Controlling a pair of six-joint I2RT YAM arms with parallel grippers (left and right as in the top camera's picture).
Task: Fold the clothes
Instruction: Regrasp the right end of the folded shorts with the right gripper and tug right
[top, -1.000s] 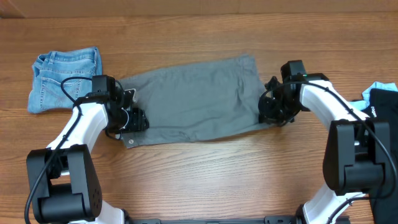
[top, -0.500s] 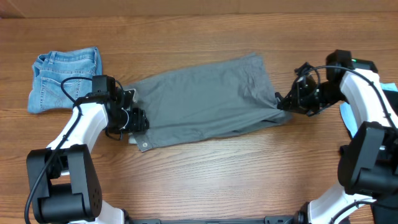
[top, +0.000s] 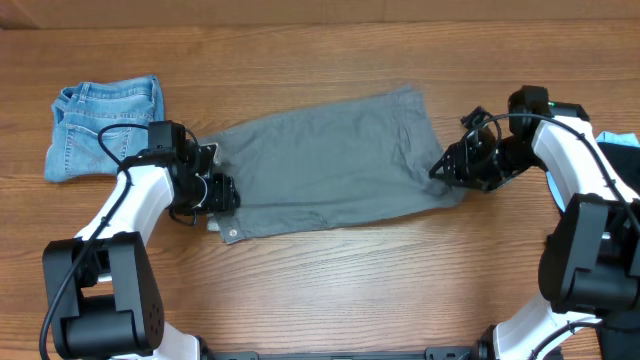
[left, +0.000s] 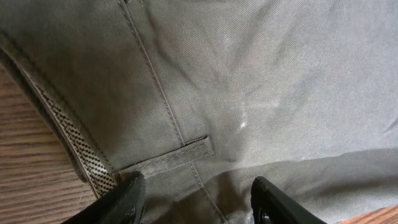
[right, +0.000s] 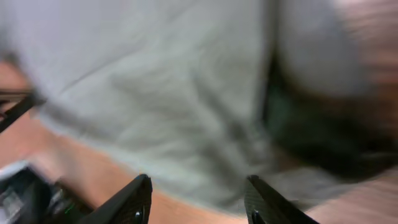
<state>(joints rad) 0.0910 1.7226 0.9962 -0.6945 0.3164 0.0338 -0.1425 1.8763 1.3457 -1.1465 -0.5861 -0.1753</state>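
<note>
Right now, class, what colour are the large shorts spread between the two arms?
The shorts are plain grey, shown best in the overhead view.

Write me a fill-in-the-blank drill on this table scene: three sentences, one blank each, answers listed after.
1. The table under the grey shorts is made of ___.
2. The folded denim shorts lying apart from them are ___ in colour.
3. Of the left gripper and the right gripper, the one nearer the denim shorts is the ___.

Missing words: wood; blue; left.
</note>
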